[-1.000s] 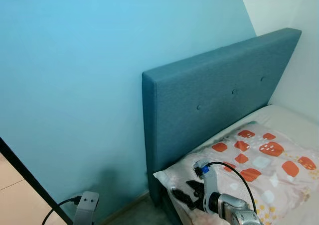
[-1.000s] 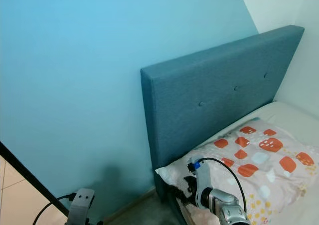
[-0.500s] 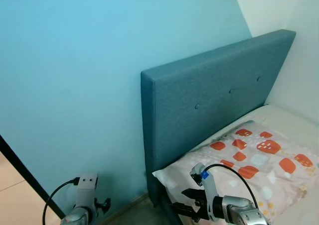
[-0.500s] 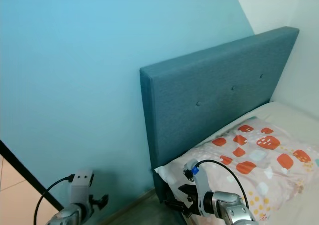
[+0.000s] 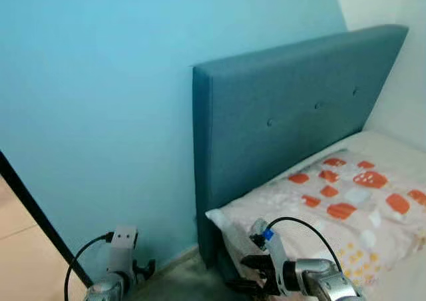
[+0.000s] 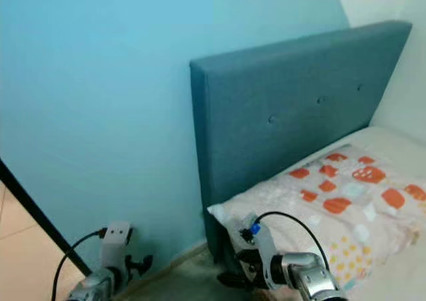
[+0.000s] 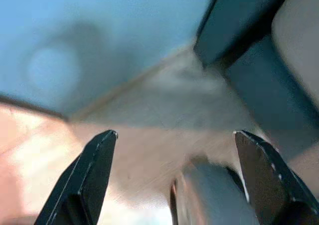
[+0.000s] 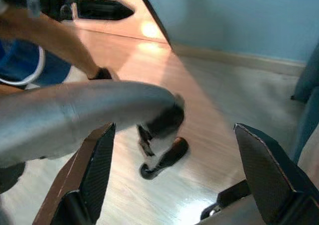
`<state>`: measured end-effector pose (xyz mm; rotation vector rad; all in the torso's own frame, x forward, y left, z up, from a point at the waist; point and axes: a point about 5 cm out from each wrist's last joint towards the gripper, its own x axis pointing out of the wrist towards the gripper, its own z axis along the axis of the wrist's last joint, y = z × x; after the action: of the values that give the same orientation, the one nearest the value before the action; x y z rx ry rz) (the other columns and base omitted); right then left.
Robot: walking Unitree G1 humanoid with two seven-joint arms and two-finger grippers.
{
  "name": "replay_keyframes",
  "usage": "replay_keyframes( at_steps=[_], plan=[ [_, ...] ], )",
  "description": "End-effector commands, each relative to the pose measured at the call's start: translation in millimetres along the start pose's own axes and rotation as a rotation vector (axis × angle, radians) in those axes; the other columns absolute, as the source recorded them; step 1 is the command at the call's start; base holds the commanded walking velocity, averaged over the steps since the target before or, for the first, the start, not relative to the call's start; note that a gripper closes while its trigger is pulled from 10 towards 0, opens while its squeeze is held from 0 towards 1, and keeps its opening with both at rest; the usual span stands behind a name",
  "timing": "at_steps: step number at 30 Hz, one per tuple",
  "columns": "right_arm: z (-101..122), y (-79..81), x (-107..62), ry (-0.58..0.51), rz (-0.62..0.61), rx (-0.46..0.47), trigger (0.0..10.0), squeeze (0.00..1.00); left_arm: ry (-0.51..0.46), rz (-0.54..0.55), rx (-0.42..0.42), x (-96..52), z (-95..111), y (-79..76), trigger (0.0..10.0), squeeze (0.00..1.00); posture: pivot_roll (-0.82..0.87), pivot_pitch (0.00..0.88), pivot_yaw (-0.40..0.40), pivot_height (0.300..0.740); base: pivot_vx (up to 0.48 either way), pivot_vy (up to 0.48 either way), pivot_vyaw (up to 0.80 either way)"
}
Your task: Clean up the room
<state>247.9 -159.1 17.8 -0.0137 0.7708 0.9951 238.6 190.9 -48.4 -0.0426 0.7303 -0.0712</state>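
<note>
Overall, one pillow (image 5: pixel 346 211), one headboard (image 5: pixel 293 114), two gaping grippers

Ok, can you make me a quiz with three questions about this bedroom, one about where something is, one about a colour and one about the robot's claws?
1. Where does the patterned pillow with orange patches lie?
A. on the floor
B. on the bed by the padded headboard
C. against the door

2. What colour is the painted wall?
A. light blue
B. yellow
C. red

3. How are the left gripper and right gripper fingers?
A. both shut
B. holding a toy
C. both spread open

Answers: 1 B, it rests at the headboard's foot. 2 A, blue beside the bed. 3 C, each wrist view shows a wide gap.
</note>
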Motion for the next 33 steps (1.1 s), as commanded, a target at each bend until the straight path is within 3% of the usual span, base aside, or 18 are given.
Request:
replay_keyframes(
  at_steps=[1,9,11,12,13,18,25,26,28,33],
  plan=[
    [7.4,0.1,2.5,-0.002,-0.01,-0.037,10.0,0.0,0.04,0.011,0.007,-2.9,-9.6,4.3,10.0,0.0,0.0,0.0,-0.005,0.575,0.0,0.0,0.0],
    [30.2,4.8,8.4,0.048,0.05,-0.148,10.0,0.0,0.088,0.017,0.02,-7.7,-25.2,6.4,10.0,0.0,0.0,0.013,-0.012,0.575,0.0,0.0,0.0],
    [24.3,-4.6,12.6,0.161,-0.043,-0.218,10.0,0.0,0.094,0.019,0.02,-8.8,-28.1,6.9,10.0,0.0,0.0,0.025,-0.02,0.575,0.0,0.0,0.0],
    [24.3,-4.6,12.6,0.161,-0.043,-0.218,10.0,0.0,0.094,0.019,0.02,-8.8,-28.1,6.9,10.0,0.0,0.0,0.025,-0.02,0.575,0.0,0.0,0.0],
    [22.4,-15.1,14.0,0.223,-0.146,-0.269,10.0,0.0,0.097,0.021,0.017,-9.8,-30.7,7.2,10.0,0.0,0.01,0.031,-0.026,0.575,0.0,0.0,0.0],
    [33.8,-29.8,10.8,0.197,-0.285,-0.278,10.0,0.0,0.102,0.024,0.011,-11.6,-35.4,7.2,10.0,0.0,0.01,0.037,-0.032,0.575,0.0,0.0,0.0],
    [55.7,-54.1,-10.7,0.168,-0.45,-0.28,10.0,0.0,0.102,0.014,0.027,-13.5,-40.3,6.0,10.0,0.0,0.01,0.052,-0.04,0.575,0.0,0.0,0.0],
    [57.3,-63.6,-19.4,0.209,-0.499,-0.276,10.0,0.0,0.098,0.008,0.027,-13.3,-40.3,4.2,10.0,0.0,0.01,0.066,-0.049,0.575,0.0,0.0,0.0],
    [57.3,-63.6,-19.4,0.209,-0.499,-0.276,10.0,0.0,0.098,0.008,0.027,-13.3,-40.3,4.2,10.0,0.0,0.01,0.066,-0.049,0.575,0.0,0.0,0.0],
    [42.7,-73.8,-28.6,0.34,-0.532,-0.236,10.0,0.0,0.079,0.002,0.013,-12.5,-38.8,0.6,10.0,0.0,0.03,0.085,-0.065,0.575,0.0,0.0,0.0]
  ],
)
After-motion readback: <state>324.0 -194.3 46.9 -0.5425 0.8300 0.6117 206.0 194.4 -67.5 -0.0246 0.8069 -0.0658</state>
